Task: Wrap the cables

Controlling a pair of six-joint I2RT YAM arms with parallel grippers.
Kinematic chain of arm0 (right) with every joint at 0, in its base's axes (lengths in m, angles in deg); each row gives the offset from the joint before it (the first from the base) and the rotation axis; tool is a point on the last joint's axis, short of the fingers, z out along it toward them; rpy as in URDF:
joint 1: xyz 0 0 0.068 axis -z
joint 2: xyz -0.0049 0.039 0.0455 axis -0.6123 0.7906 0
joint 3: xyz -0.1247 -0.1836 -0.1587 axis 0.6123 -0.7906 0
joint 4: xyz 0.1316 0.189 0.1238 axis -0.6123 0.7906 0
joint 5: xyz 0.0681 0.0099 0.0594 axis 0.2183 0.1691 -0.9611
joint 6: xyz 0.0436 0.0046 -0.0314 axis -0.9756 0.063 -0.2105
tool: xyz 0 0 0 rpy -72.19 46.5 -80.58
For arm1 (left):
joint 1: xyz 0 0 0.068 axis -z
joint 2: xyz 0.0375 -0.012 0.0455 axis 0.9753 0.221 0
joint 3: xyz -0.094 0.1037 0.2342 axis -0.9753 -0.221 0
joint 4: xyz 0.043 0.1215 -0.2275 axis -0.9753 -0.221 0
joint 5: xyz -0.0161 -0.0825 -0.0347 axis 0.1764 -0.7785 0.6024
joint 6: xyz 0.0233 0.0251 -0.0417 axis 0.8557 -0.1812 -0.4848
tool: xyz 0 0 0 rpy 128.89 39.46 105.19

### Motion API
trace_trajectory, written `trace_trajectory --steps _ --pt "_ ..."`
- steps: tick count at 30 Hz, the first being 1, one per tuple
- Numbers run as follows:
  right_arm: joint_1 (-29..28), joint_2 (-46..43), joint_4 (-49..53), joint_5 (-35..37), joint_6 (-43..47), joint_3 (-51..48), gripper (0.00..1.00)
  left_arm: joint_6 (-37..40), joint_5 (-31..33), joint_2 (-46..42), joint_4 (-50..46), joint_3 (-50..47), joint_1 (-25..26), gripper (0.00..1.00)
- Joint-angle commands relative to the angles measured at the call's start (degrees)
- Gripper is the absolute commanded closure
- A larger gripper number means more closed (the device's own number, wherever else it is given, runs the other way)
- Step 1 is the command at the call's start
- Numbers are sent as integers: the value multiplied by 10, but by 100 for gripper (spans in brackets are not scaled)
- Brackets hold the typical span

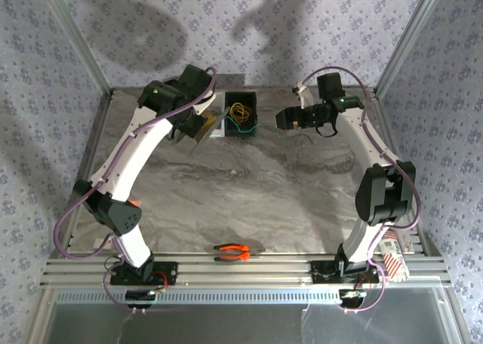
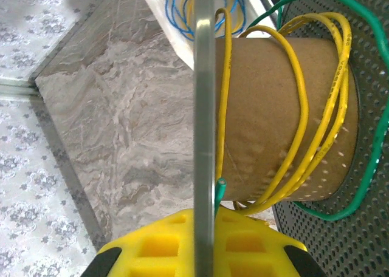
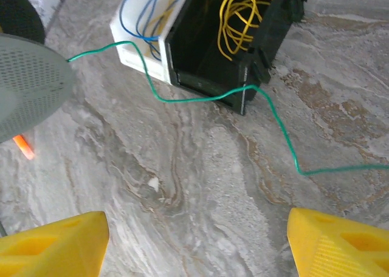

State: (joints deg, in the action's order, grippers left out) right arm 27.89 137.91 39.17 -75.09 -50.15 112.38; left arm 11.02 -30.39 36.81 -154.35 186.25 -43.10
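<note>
The left gripper (image 2: 203,231) has its yellow fingers (image 2: 158,246) pinched on the thin rim of a spool (image 2: 261,107), near the far edge of the table (image 1: 249,193) and left of its middle. A yellow cable (image 2: 339,76) sits in loose turns round the spool's cardboard core. A green cable (image 3: 194,98) runs from the spool across the near corner of a black bin (image 3: 200,76), then out over the table to the right. In the bin lies a yellow coil (image 3: 237,16). A blue cable (image 3: 146,10) lies coiled in a white tray (image 3: 149,61) touching the bin's side. The right gripper (image 3: 197,240) hovers over bare table near the bin, fingers spread wide, holding nothing. Orange-handled pliers (image 1: 232,251) lie at the near edge.
</note>
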Motion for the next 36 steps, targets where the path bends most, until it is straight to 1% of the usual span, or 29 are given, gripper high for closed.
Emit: trace_trajectory --steps 1,6,14,17,23,26,27,30,33,36 --pt "2 28 6 3 34 10 21 9 -18 -33 22 37 6 100" --pt "2 63 4 7 46 8 21 10 -29 -33 9 60 12 100" --pt "8 86 -17 16 55 -40 21 10 -40 -32 2 83 16 100" --pt "10 91 -34 33 53 -56 21 10 -46 -30 0 88 17 100" --pt "11 121 -70 35 43 -64 24 10 -55 -31 0 90 19 100" --pt "9 132 -80 22 41 -62 34 10 -58 -33 -1 90 19 100" --pt "9 135 -81 18 40 -61 41 9 -59 -34 -1 90 19 100" --pt "6 129 -76 10 42 -62 67 9 -60 -35 1 89 18 100" --pt "5 106 -67 15 42 -67 100 9 -62 -35 3 83 18 100" --pt "3 69 -46 36 32 -59 100 10 -63 -36 10 68 18 100"
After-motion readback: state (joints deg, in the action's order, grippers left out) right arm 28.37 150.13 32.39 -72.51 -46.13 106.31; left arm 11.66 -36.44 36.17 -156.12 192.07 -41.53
